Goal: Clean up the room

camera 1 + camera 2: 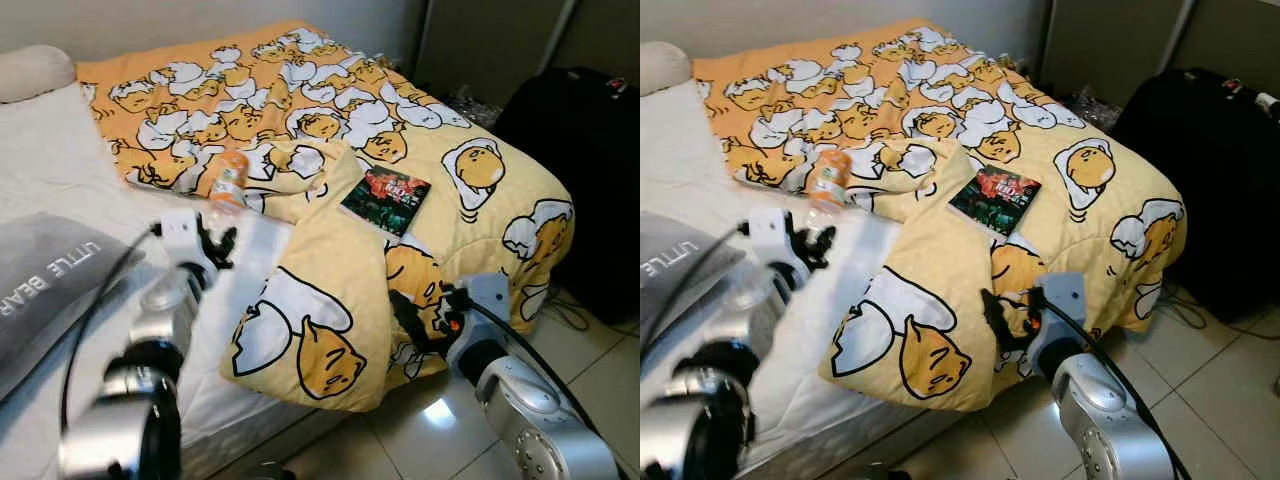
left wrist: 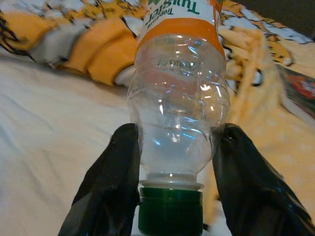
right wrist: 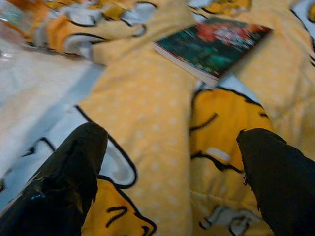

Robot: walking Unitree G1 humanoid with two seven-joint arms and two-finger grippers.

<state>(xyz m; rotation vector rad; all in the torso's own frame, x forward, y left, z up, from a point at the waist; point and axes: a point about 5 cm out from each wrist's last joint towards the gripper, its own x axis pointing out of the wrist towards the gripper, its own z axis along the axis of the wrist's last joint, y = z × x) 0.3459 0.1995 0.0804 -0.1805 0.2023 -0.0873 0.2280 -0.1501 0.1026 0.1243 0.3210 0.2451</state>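
A clear plastic bottle with an orange label and a green cap is held above the white sheet beside the rumpled yellow egg-print blanket. My left gripper is shut on the bottle's clear neck end, with one black finger pressed to each side and the cap pointing back at the wrist. My right gripper hangs open over the blanket fold at the bed's foot edge, with nothing between its fingers. A dark book rests on the blanket beyond it.
A black suitcase stands on the tiled floor right of the bed. A grey pillow printed with letters lies at the near left. A beige pillow sits at the far left.
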